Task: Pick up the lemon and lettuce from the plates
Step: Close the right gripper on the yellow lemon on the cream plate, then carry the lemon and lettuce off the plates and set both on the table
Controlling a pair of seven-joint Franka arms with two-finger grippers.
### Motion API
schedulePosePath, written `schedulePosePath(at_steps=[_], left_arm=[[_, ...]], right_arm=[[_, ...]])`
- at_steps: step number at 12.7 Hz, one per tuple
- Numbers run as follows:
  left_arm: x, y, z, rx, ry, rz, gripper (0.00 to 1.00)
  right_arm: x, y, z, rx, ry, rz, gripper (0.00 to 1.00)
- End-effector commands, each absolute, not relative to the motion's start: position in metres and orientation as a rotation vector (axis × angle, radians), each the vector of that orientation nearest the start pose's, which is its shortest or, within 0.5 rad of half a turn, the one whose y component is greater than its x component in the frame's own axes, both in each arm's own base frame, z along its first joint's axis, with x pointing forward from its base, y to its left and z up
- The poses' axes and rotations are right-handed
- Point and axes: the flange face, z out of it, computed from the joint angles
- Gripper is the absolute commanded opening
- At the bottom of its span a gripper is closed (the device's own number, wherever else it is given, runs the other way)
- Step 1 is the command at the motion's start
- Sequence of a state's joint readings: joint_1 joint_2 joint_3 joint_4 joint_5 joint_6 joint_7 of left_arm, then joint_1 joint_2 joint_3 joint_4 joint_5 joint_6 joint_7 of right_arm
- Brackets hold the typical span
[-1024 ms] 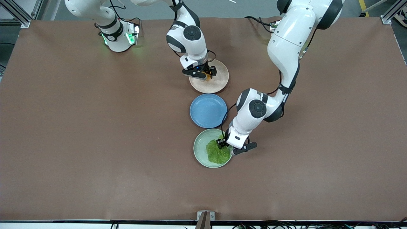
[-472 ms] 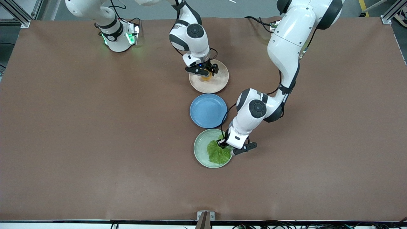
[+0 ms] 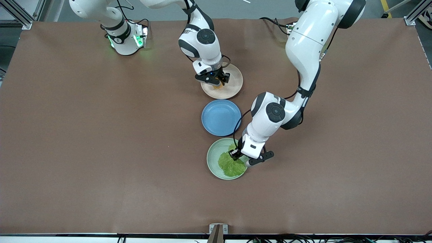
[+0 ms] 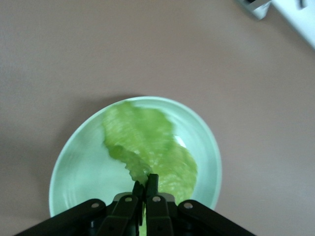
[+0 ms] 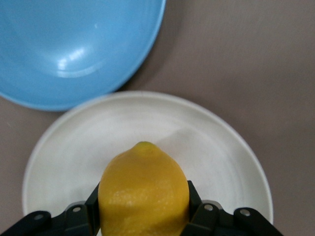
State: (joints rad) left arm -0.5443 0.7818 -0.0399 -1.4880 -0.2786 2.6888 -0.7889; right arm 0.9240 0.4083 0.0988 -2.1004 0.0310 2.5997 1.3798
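Left end effector (image 4: pixel 145 184) pinches the lettuce (image 3: pixel 230 164) on the mint plate (image 3: pixel 212 158); right end effector (image 3: pixel 217 81) grips the lemon (image 5: pixel 143 191) over the beige plate (image 3: pixel 234 84); a blue plate (image 3: pixel 221 117) sits between.

Three plates stand in a row on the table (image 3: pixel 84 135). The plate with the lemon (image 5: pixel 143 191) on it (image 3: pixel 234 84) lies farthest from the front camera. The middle plate (image 3: pixel 216 121) lies just beside it. The plate bearing the lettuce (image 3: pixel 229 165) on it (image 3: pixel 212 158) lies nearest.
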Motion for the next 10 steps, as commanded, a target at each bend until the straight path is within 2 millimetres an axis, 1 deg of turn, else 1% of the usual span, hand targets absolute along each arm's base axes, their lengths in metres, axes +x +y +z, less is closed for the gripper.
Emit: schedulePosePath(at_steps=[1,2,3,4,5,6,7,8,9,10], left_arm=[[0.632,-0.396,0.313,-3.481,-0.829,-0.332,0.0],[0.634,-0.382,0.336,-3.472,-0.84,-0.299,0.0],[0.636,-0.362,0.36,-3.456,-0.839,-0.246,0.0],[0.635,-0.342,0.376,-3.433,-0.821,-0.19,0.0],[0.629,-0.319,0.388,-3.42,-0.72,-0.127,0.0],[0.621,-0.293,0.389,-3.411,-0.598,-0.082,0.0],[0.61,-0.273,0.383,-3.402,-0.513,-0.054,0.0],[0.6,-0.254,0.371,-3.386,-0.449,-0.029,0.0],[0.593,-0.23,0.357,-3.368,-0.38,-0.011,0.0],[0.586,-0.208,0.341,-3.347,-0.349,-0.013,0.0]], right_arm=[[0.376,0.453,0.327,-3.014,0.589,0.011,0.0],[0.407,0.421,0.349,-3.044,0.538,0.027,0.0],[0.435,0.387,0.36,-3.061,0.486,0.028,0.01],[0.466,0.346,0.359,-3.071,0.462,0.036,0.01],[0.492,0.306,0.355,-3.081,0.42,0.044,0.01],[0.515,0.268,0.351,-3.083,0.39,0.04,0.01],[0.535,0.226,0.343,-3.09,0.336,0.048,0.01],[0.55,0.191,0.333,-3.095,0.276,0.06,0.02],[0.56,0.161,0.324,-3.097,0.238,0.068,0.02],[0.566,0.138,0.312,-3.097,0.215,0.077,0.02]])
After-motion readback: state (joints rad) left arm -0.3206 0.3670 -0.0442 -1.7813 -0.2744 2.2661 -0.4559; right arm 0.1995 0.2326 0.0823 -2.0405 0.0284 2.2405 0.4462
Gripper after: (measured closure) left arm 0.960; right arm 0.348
